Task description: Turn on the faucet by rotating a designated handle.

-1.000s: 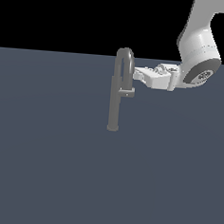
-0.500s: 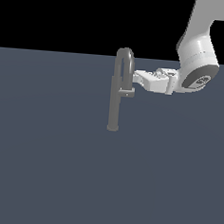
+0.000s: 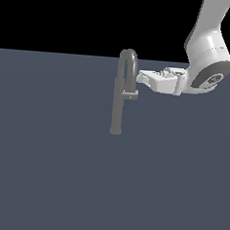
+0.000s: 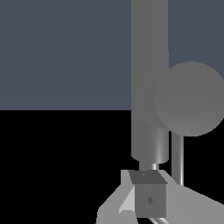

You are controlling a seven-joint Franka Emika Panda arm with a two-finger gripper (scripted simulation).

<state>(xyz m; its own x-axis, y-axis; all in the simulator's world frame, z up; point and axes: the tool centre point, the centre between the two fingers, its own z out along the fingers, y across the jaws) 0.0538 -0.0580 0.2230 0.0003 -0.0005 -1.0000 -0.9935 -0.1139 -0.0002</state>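
The grey faucet [image 3: 118, 110] stands upright on the dark floor, with its gooseneck spout [image 3: 129, 57] on top. The short handle [image 3: 130, 94] juts from the post towards the exterior view's right. My gripper [image 3: 139, 78] reaches in level from the exterior view's right. Its fingertips are beside the spout's descending leg, just above the handle, and the fingers look closed together and hold nothing. In the wrist view the post [image 4: 148, 65] fills the middle, the handle's round end [image 4: 190, 98] faces the camera, and the gripper [image 4: 146, 194] is close to the post.
The white arm [image 3: 207, 56] comes down from the upper part of the exterior view's right. A flat dark grey floor [image 3: 58, 181] lies around the faucet.
The arm's wrist has shifted slightly towards the exterior view's right. The fingertips stay beside the spout. The handle has not visibly turned.
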